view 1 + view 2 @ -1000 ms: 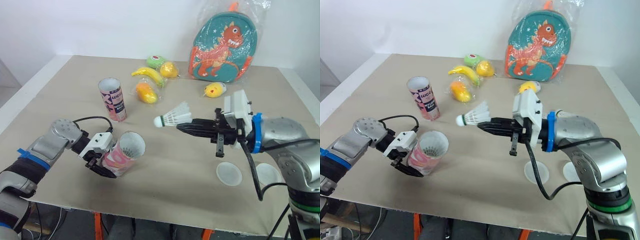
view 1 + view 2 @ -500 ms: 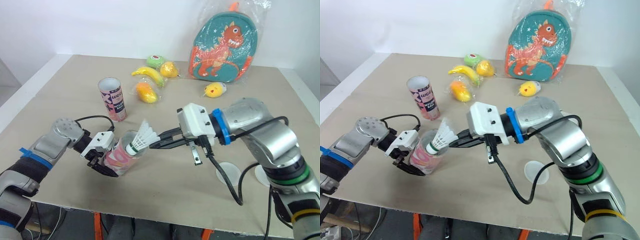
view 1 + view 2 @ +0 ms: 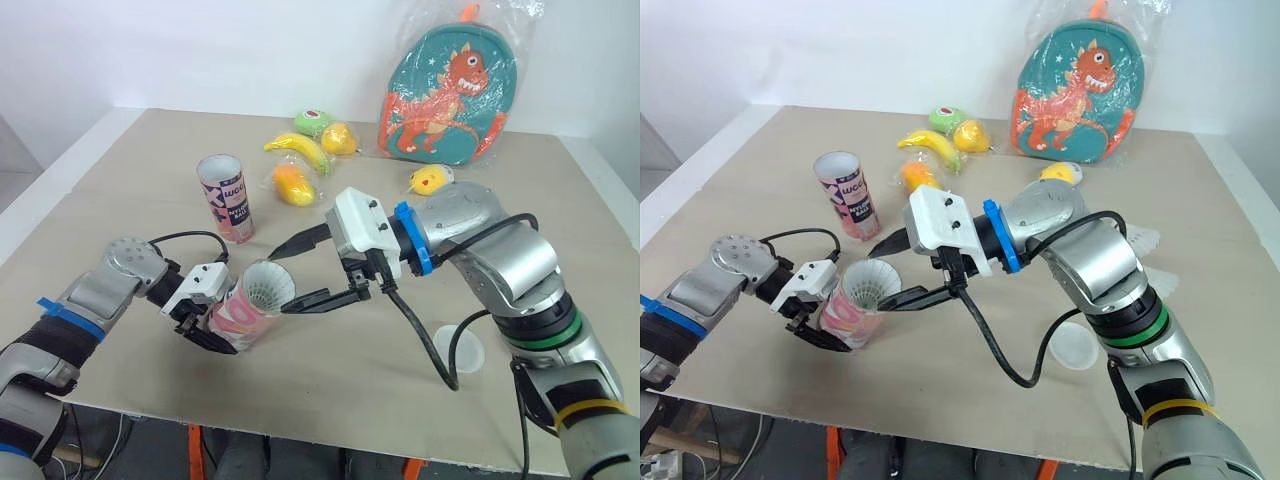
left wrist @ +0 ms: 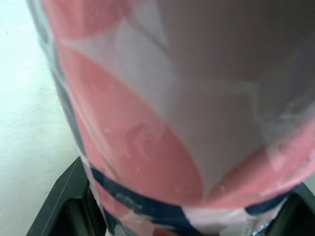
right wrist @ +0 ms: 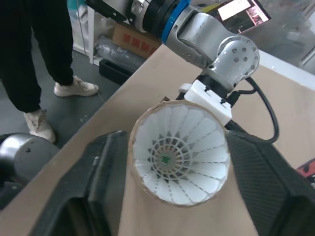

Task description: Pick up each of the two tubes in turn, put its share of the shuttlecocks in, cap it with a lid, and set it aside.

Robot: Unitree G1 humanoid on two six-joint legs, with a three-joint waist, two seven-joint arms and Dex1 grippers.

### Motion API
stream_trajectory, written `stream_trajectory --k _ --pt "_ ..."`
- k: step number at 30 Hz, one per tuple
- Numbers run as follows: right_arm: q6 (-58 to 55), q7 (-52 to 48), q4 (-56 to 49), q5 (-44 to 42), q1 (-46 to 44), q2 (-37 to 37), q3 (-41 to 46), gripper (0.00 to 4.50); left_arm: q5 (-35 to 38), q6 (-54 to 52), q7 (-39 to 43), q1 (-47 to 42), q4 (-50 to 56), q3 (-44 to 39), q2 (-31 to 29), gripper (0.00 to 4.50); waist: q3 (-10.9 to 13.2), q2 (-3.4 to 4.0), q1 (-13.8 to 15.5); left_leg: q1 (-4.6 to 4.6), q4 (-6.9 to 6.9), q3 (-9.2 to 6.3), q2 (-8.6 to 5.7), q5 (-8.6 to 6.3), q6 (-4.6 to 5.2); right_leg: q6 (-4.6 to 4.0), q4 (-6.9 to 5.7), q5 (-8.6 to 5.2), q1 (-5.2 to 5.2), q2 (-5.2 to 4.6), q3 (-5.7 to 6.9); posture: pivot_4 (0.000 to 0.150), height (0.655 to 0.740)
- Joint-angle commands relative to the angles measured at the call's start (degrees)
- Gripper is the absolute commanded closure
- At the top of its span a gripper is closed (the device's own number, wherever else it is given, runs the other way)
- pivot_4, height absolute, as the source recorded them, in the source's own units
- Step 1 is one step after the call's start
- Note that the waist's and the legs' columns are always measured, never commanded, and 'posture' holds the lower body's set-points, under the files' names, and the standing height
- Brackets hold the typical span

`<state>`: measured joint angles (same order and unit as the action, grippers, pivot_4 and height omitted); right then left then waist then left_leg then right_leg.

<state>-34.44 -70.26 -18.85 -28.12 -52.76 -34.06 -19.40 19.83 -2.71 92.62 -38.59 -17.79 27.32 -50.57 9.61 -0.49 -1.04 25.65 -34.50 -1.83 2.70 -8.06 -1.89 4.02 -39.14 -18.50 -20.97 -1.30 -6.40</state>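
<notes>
Right fingers (image 3: 296, 305): spread wide, holding nothing. One finger lies above and one below the open mouth of the pink tube (image 3: 235, 315); the right wrist view shows them flanking the rim on both sides. Cannot tell whether either one touches the rim.

Left fingers (image 3: 210, 340): clamped on the lower body of the pink tube, one on each side of it in the left wrist view. Tube is tilted, mouth up and toward the right arm, near the front edge of the counter (image 3: 130, 170). Cannot tell whether its base rests on the surface.

Shuttlecock (image 5: 179, 155): inside the pink tube, white feather skirt facing the opening, seated just below the rim, cork end down and away from the camera.

Second tube (image 3: 226, 198): upright on the counter, mouth open, behind the held tube and apart from it, on the robot's left.

Lid (image 3: 470, 347): white disc, flat on the counter near the front edge, below the right forearm, with a black cable crossing in front of it.

Far side of the counter: banana (image 3: 296, 150) among other wrapped toy fruit, and a teal dinosaur backpack (image 3: 447, 90) in clear plastic, leaning at the back.

Right wrist view also shows a person's legs (image 5: 29, 59) in dark trousers and light shoes, standing on the floor beyond the counter edge.
</notes>
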Motion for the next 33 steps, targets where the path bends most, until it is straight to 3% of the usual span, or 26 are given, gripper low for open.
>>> stream_trajectory --k 1,3,5,7,10,11,22,33 --pt "-2.4 1.1 -1.2 -3.4 0.8 -0.7 5.3 1.32 -1.1 1.0 -0.1 -1.1 -0.3 2.7 1.0 1.46 0.0 -0.01 0.0 0.0 0.0 -0.01 0.0 0.0 0.0 0.0 0.0 0.0 0.01 0.0 0.0 0.15 0.74" --pt "-2.2 2.5 -0.8 -1.6 1.3 -1.0 5.1 1.32 -1.2 1.2 -0.1 -2.0 -1.2 3.2 1.4 1.46 0.0 -0.01 0.1 0.01 -0.01 -0.03 -0.03 0.0 0.0 0.01 0.0 0.0 0.04 -0.01 0.01 0.15 0.74" --pt "-0.1 3.8 1.8 2.8 1.6 -1.0 2.8 1.84 -1.1 1.5 -0.1 -2.8 -2.1 3.6 1.6 1.46 0.0 -0.01 0.0 0.01 -0.02 -0.03 -0.02 0.0 0.0 0.01 0.0 0.01 0.02 -0.01 0.01 0.15 0.74" --pt "0.5 3.9 3.0 4.1 1.4 -0.5 2.1 2.59 -0.9 1.8 -0.1 -3.2 -2.7 4.0 1.6 1.46 0.0 -0.01 -0.1 0.0 -0.02 -0.02 0.0 0.01 0.0 0.05 0.0 -0.01 -0.02 0.02 0.02 0.15 0.74" --pt "0.9 3.5 4.2 4.8 -0.3 0.8 1.6 4.17 -0.7 2.1 -0.1 -3.7 -3.4 4.6 1.6 1.46 0.0 0.01 -0.1 0.01 0.01 0.02 0.02 0.01 0.0 -0.01 -0.01 0.01 -0.01 0.02 0.02 0.15 0.74" --pt "1.2 2.9 4.4 4.7 -0.9 1.2 1.4 4.46 -0.6 2.1 -0.1 -3.9 -3.6 4.7 1.6 1.46 0.0 0.01 -0.1 0.02 0.01 0.0 0.02 0.01 0.0 -0.03 -0.02 0.02 -0.01 0.03 0.02 0.15 0.74" --pt "5.1 -7.8 8.0 11.3 -6.6 1.4 -8.7 4.46 1.6 -2.5 -0.1 -4.2 -2.9 2.4 3.4 1.46 0.0 0.03 -0.1 0.11 -0.05 -0.04 -0.01 0.02 0.0 0.09 -0.03 -0.03 -0.08 0.03 0.03 0.15 0.74" --pt "18.1 -15.1 25.5 23.2 -15.6 9.8 -19.1 4.46 2.3 -5.9 -0.1 -4.1 -1.9 0.7 5.2 1.46 0.0 0.02 -0.1 0.19 -0.02 -0.09 0.0 0.02 -0.02 0.01 -0.05 -0.02 -0.18 0.06 0.06 0.15 0.74"
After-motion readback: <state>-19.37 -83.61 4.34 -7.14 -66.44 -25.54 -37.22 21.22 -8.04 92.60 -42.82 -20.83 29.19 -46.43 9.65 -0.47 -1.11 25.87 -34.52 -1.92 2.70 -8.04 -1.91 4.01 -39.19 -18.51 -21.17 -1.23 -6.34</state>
